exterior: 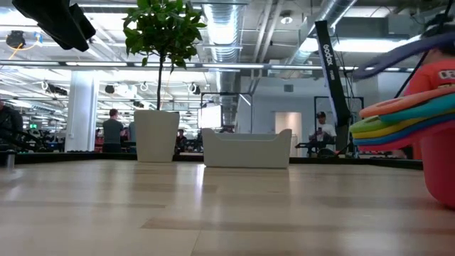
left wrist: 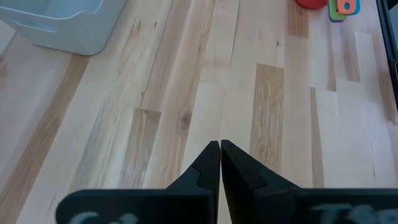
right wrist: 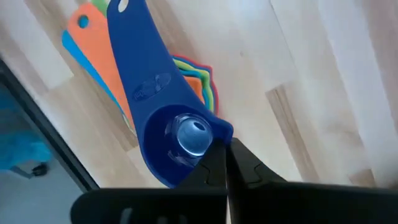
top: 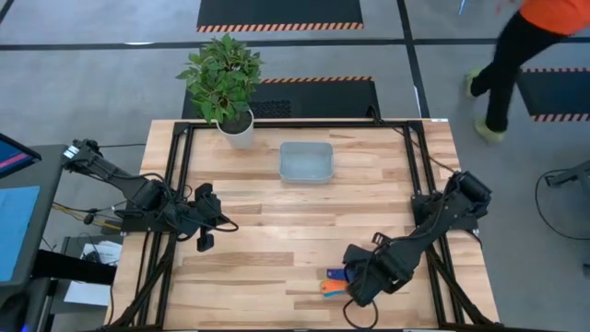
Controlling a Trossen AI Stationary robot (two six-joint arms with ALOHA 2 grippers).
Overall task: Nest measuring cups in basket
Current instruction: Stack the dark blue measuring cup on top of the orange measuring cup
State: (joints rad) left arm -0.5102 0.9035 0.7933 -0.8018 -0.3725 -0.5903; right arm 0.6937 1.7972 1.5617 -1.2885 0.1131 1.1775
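- My right hand (right wrist: 219, 155) sits at the near right of the worktop (top: 304, 231), its two fingers pressed together on the rim of the dark blue measuring cup (right wrist: 158, 118); I judge it pinches the cup wall.
- That cup hangs just above the stack of measuring cups (top: 336, 281), whose flat handles fan out in orange, light blue, yellow and green beneath it. In the low view a red cup (exterior: 437, 171) forms the base of the pile.
- I expect these cups to be light, stiff plastic with smooth, slightly slippery walls. The rim is thin, so a pinch there could let the cup swing; the flat handle looks like a steadier place to hold.
- Nested cups may cling together, so lifting one could drag others along.
- My left hand (left wrist: 219, 149) hangs over the left side of the worktop, fingers closed on nothing, well apart from the cups.
- The basket (top: 306, 160) stands at the far middle of the worktop, translucent and pale. I see nothing inside it.
- A white plant pot (top: 237, 129) with a leafy plant stands just left of the basket.
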